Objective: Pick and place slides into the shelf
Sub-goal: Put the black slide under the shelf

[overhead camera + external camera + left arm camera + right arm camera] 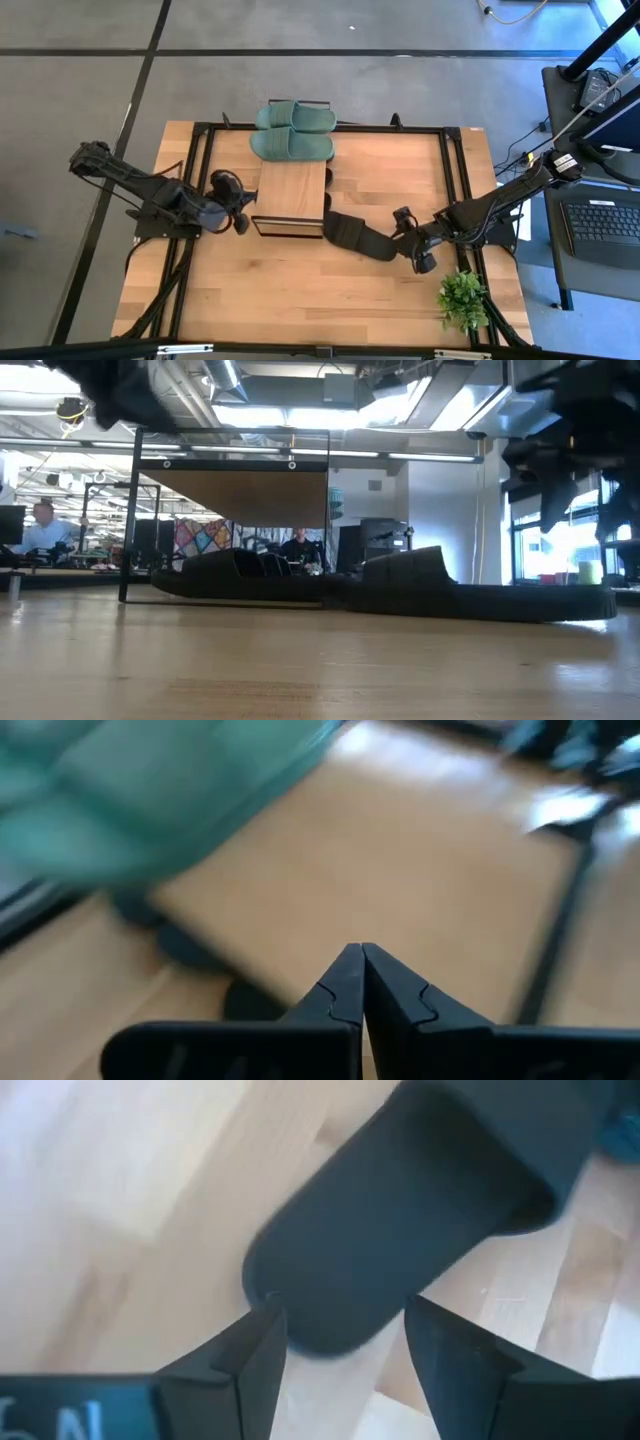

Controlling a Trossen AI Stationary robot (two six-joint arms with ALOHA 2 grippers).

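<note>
Wooden tabletop (300,300): our right gripper (340,1350), jaws parted, straddles a black slide (400,1220), lined up toward the shelf (292,190).

green slides (150,790) blurred, shelf (400,870) edge-cropped

Matt rubbery black slide (400,1220) — light wood shelf (292,188) top, thin blk metal frame.
</note>
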